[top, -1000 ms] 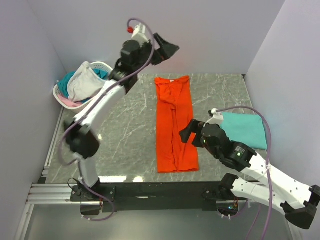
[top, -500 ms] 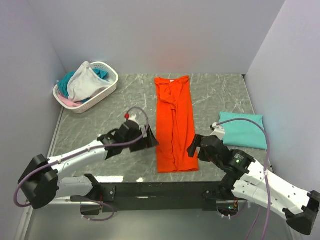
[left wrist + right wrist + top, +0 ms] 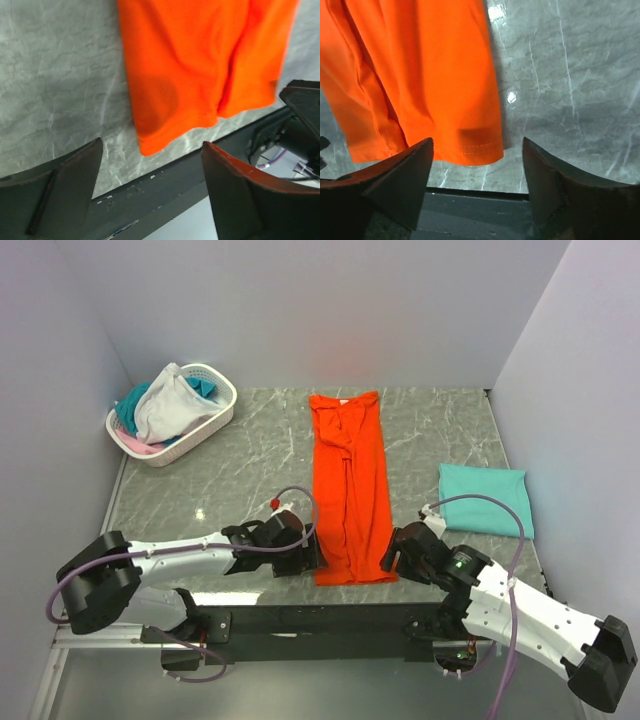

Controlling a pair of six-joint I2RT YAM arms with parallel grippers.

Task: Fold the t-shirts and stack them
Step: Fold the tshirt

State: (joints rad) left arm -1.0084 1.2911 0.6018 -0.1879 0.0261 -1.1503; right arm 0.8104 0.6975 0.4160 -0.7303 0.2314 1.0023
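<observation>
Progress: we find one teal t-shirt (image 3: 485,498) already folded and lying at the right side of the table (image 3: 230,480). The orange t-shirt (image 3: 350,490) lies in the middle of the table, folded lengthwise into a long strip running from the far edge to the near edge. We judge that it has yet to be folded crosswise and stacked. More garments (image 3: 165,405), white, teal and pink, wait in the basket (image 3: 222,418) at the far left.

Grippers: the left gripper (image 3: 151,150) is low at the strip's near left corner, jaws wide and holding nothing. The right gripper (image 3: 477,145) is at the near right corner, jaws likewise wide and empty. Each straddles the hem.

Change: one second ago the left arm was raised high near the basket; it has since swung down to the hem. The right gripper has moved from the strip's right edge to the near corner. The orange t-shirt has not shifted.
</observation>
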